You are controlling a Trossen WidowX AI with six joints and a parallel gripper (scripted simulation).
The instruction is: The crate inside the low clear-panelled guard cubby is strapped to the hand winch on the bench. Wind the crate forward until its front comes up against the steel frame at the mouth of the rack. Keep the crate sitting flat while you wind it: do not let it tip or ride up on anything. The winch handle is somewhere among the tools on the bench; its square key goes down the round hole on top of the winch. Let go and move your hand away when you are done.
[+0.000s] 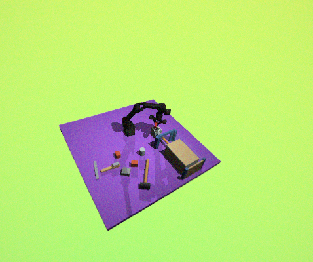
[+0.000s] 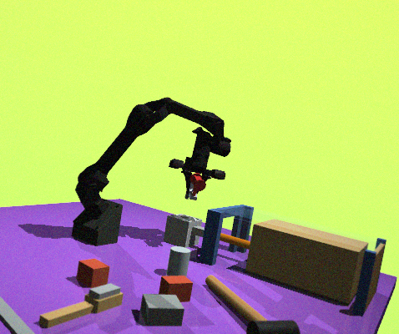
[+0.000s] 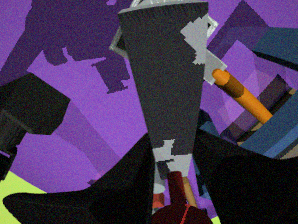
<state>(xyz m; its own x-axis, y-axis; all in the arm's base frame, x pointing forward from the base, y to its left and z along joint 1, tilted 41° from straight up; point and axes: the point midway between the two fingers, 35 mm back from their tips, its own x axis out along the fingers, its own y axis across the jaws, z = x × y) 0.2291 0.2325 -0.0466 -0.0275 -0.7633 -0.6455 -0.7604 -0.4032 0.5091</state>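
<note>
The gripper [image 2: 192,186] hangs in the air with its fingers clamped on the winch handle [image 2: 197,182], a small piece with a round red knob and a pale grey stub pointing down. In the wrist view the handle's dark shaft [image 3: 161,90] runs away from the camera and widens toward its far end, grey patches showing along it; whether that grey is the square key is hard to make out.

The winch [image 2: 181,230] is a pale grey block on the purple bench [image 2: 27,267], below the gripper at about 7 o'clock from it in the exterior view and apart from the handle. An orange strap [image 2: 234,240] leads from the winch toward 3 o'clock, passing through the blue steel frame [image 2: 212,242] to the crate [image 2: 307,255].

The crate is a long tan box lying flat, its front face short of the frame. A second blue post [image 2: 366,271] stands at its far end, at 4 o'clock.
</note>
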